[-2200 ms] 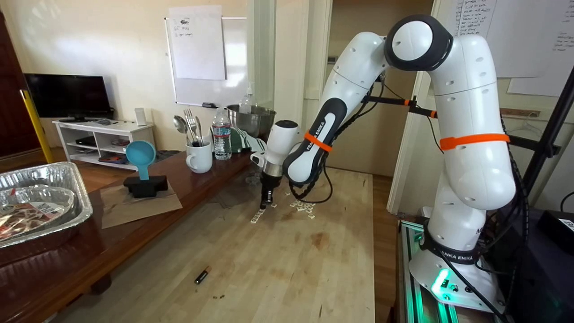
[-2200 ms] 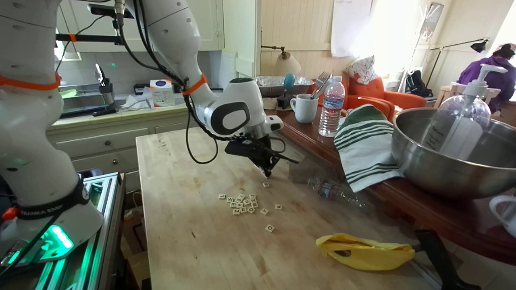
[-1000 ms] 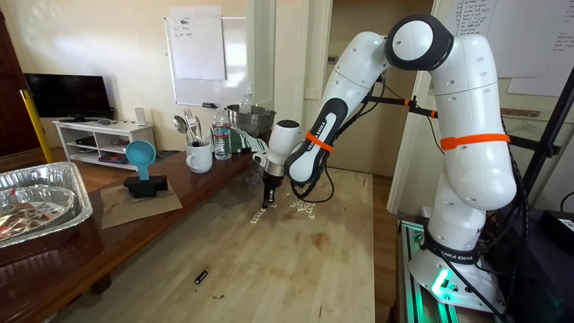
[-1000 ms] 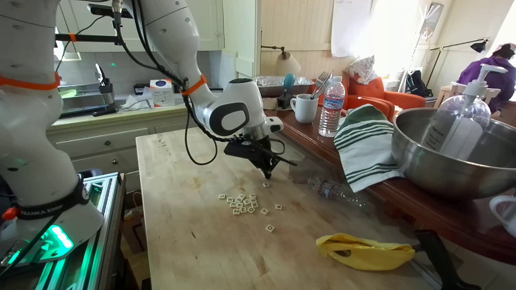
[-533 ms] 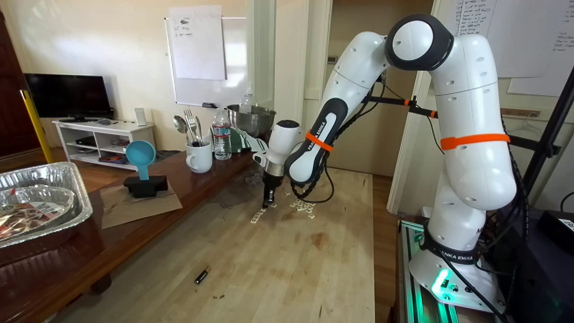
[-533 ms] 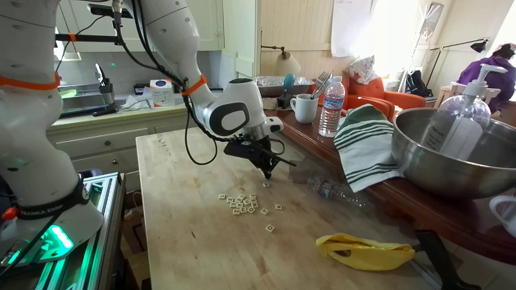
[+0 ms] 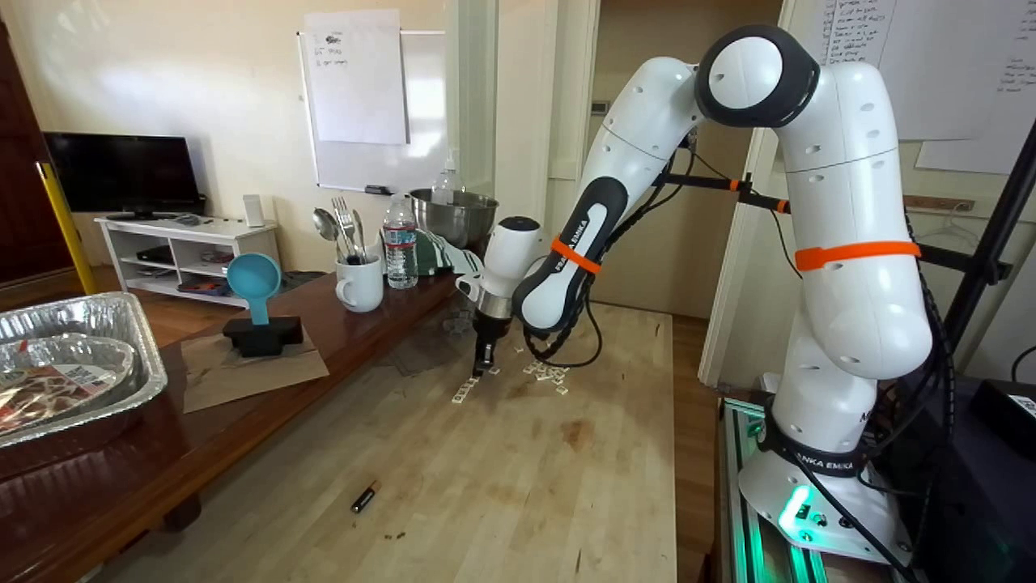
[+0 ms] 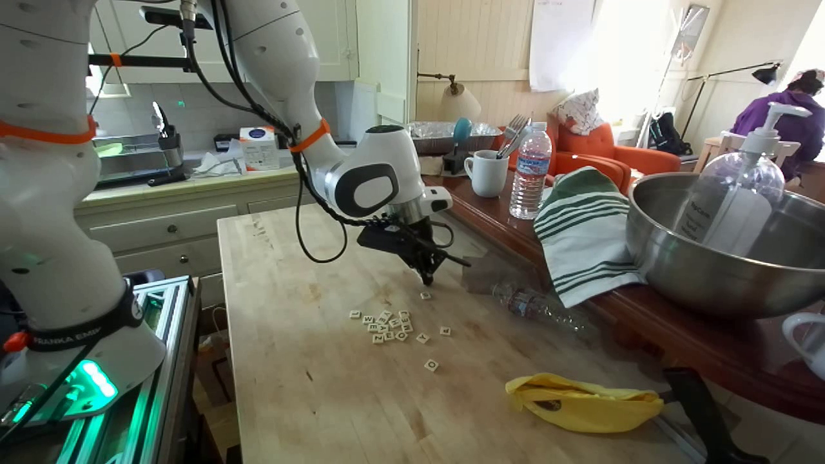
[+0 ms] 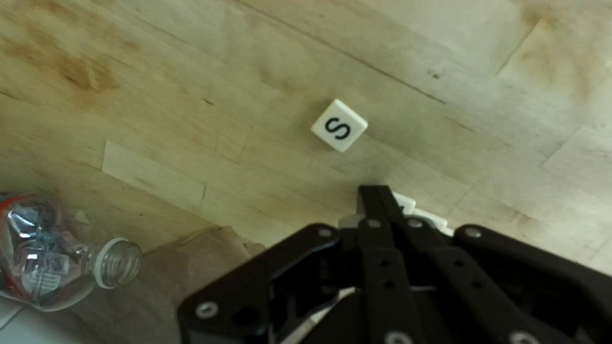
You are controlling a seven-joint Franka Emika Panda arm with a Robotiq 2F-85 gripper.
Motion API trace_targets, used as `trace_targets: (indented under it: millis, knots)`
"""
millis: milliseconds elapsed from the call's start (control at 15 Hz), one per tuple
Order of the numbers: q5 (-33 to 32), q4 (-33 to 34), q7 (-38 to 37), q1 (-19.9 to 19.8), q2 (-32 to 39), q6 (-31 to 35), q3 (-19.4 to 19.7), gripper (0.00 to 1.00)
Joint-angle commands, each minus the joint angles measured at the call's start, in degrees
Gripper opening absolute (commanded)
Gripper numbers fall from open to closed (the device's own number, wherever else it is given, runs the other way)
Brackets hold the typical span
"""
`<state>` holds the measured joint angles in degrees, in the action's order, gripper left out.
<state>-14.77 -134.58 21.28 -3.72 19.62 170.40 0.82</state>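
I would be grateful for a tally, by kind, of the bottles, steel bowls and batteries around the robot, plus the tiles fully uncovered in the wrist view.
Water bottles: 2
Pump bottles: 1
Steel bowls: 1
Batteries: 1
Uncovered tiles: 1
Total: 6

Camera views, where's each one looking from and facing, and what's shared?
In an exterior view: from the table end nearest the battery, facing the metal bowl; whole arm shows.
In an exterior view: from the opposite end, facing the cream lamp; arm shows, top cropped.
Wrist view: on the arm's wrist, looking down at the S tile; shut gripper shows.
Both exterior views share the white mug and letter tiles.
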Motion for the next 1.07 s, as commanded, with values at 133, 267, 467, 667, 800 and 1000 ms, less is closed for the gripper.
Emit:
trace_targets:
  millis: [133,267,467,667,800,1000]
  knots:
    - [0.19,-0.28,-1.72,0.35,-0.86,-2.56,-0.17,0.0]
    - [-0.1,-0.65,-2.28,0.62,-1.65,-2.1,0.2,0.0]
    - [-0.43,-1.18,-2.72,0.98,-3.39,-1.9,0.38,0.0]
    - [-0.58,-1.46,-3.19,1.33,-5.17,-1.85,0.52,0.0]
    - [0.71,-1.55,-2.82,0.87,-5.95,-2.58,-0.78,0.0]
    - [5.28,-1.61,-2.42,-0.19,-6.74,-5.28,-4.15,0.26]
